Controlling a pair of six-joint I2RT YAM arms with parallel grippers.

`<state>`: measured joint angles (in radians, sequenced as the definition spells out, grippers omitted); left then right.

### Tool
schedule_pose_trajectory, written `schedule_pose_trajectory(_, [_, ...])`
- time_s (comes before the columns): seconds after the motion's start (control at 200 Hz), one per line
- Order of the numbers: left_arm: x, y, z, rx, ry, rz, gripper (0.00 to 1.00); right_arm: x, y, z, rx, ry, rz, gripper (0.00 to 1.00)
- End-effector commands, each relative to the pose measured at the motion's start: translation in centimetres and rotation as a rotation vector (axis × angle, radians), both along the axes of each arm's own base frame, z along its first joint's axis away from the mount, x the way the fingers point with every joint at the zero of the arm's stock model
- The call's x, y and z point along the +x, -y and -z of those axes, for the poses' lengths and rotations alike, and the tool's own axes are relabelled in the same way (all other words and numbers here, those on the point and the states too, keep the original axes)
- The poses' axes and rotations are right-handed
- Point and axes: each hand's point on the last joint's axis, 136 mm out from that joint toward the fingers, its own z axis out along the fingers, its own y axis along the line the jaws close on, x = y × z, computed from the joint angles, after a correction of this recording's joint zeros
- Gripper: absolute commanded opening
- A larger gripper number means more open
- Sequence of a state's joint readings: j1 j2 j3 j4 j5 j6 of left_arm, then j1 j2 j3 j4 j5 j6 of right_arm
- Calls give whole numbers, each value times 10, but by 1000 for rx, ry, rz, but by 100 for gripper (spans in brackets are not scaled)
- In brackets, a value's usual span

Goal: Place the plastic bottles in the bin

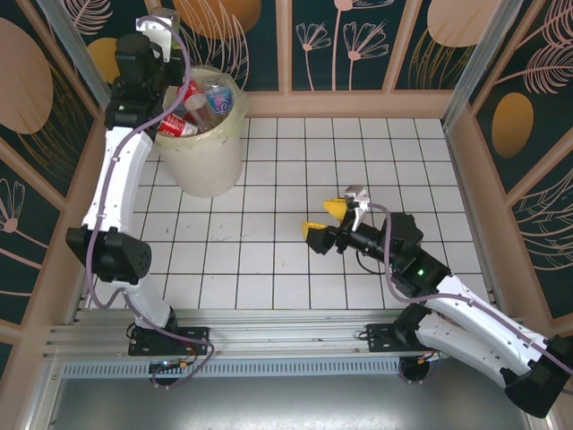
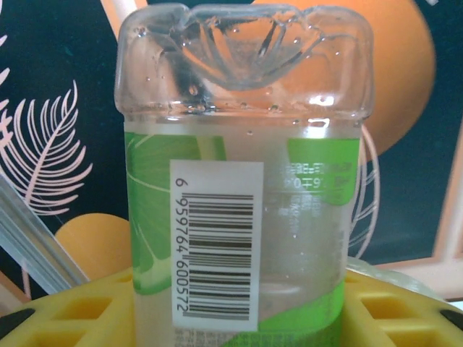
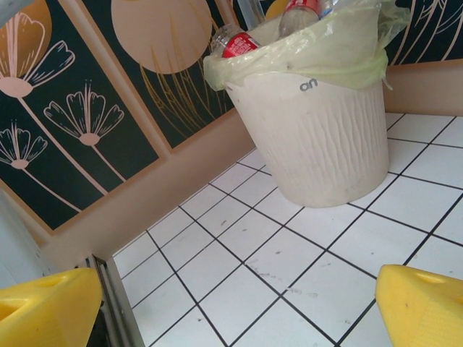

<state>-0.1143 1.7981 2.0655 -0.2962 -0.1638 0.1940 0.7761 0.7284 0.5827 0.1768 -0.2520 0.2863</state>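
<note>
At left, the left gripper (image 2: 239,311) is clamped on a clear, green-labelled bottle (image 2: 242,181), its yellow fingers (image 2: 79,314) pressed against both sides. The bottle's long axis runs straight out from the gripper with its dimpled base pointing away. Its neck and cap are cut off at the lower edge of the wrist view. From above, the arm reaches over the back-left corner, apparently holding the bottle above the bin (image 1: 208,161), though the wrist hides part of it there. The cream bin stands upright on the white tiled table (image 1: 295,161), and its pale yellow liner (image 3: 362,54) is folded over the rim. Several bottles (image 1: 201,103) are heaped inside, pointing various ways, and one with a red label (image 3: 233,43) pokes above the rim. At right, the right gripper (image 1: 324,219) hovers well above the tiles with its jaws spread wide and nothing between them, aimed toward the bin.
</note>
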Motion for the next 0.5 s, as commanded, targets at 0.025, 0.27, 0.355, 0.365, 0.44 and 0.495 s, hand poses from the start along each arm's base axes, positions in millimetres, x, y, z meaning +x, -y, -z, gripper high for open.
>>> schedule_pose_trajectory(0.025, [12,-29,14,83,-43,-74,54,-3,-1,-25,35,52,-14,98])
schedule_pose_trajectory(0.27, [21,-54,63,129,-143,-138,55,-3,-1,-25,35,51,-14,98])
schedule_pose_trajectory(0.355, [22,-55,78,141,-172,-142,55,-3,-1,-23,33,47,-13,98])
schedule_pose_trajectory(0.365, [22,-55,80,141,-177,-140,55,-3,-1,-22,33,46,-14,98])
schedule_pose_trajectory(0.44, [21,-54,91,143,-211,-130,57,-3,-1,-21,32,42,-14,98])
schedule_pose_trajectory(0.495, [21,-55,100,148,-233,-133,57,-3,-2,-20,32,42,-15,98])
